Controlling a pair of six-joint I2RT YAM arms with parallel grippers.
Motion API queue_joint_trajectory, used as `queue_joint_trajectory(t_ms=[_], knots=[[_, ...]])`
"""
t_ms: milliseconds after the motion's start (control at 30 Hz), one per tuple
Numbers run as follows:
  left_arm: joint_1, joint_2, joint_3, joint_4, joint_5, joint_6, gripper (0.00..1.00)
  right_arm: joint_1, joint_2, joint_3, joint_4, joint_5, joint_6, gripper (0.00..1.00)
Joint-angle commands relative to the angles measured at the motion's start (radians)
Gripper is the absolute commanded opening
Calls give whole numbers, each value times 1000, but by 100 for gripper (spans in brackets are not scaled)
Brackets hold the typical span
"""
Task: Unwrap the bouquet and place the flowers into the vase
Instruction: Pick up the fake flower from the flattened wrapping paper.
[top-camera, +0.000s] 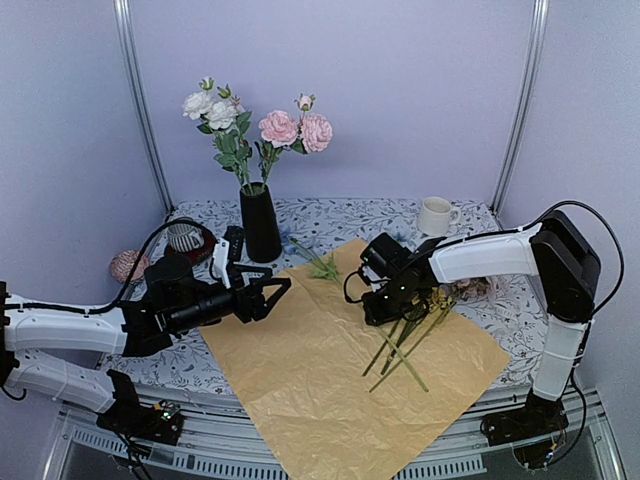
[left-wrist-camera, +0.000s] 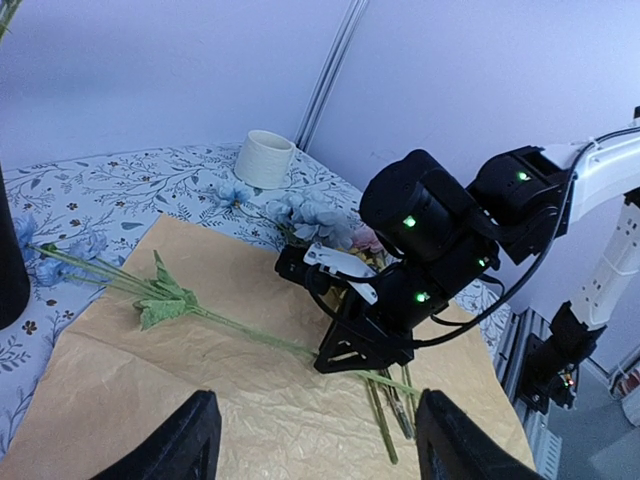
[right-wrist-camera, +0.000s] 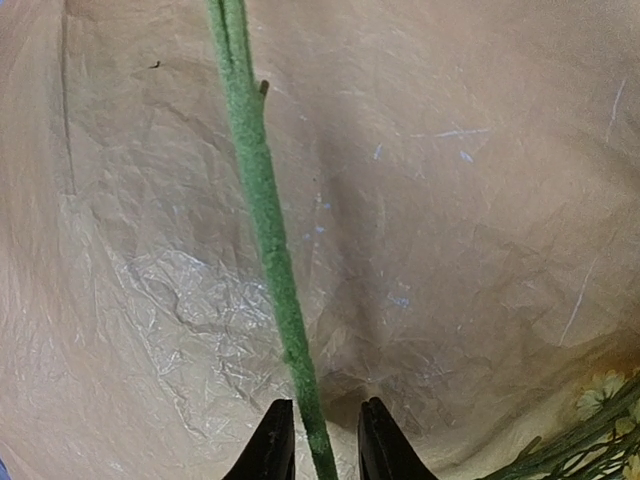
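The bouquet's paper (top-camera: 320, 380) lies spread flat on the table, tan side up. The black vase (top-camera: 260, 222) stands behind it and holds white and pink roses (top-camera: 280, 128). A leafy green stem (left-wrist-camera: 240, 330) lies across the paper. My right gripper (top-camera: 375, 312) is down on the sheet with this stem (right-wrist-camera: 262, 200) running between its fingers; the jaws are narrow, with a small gap beside the stem (right-wrist-camera: 324, 410). More stems (top-camera: 405, 345) lie by it, with pale blue blooms (left-wrist-camera: 310, 215) behind. My left gripper (top-camera: 272, 297) hovers open over the paper's left part, empty (left-wrist-camera: 315, 400).
A white mug (top-camera: 435, 215) stands at the back right. A striped object on a red base (top-camera: 185, 238) and a pinkish ball (top-camera: 127, 265) sit at the back left, near the left arm. The paper's near corner overhangs the table's front edge.
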Motion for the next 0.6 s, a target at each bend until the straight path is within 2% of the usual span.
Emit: queue_joint_trajectory(t_ms=[0,67,167,367,567], knots=[[-19,6,11,0,3,14,69,3,18,24,-12,-18,-1,21],[-18,9,14,0,5,16,69,3,15,17,4,-16,12,10],[-18,11,20,-6,5,16,69,3,-3,2,37,-22,38,4],[-18,13,26,-7,5,15,69,-28,-125,-59,103,24,116,3],[-19,40,53,2,30,4,69,-72,-384,-188,250,66,187,3]])
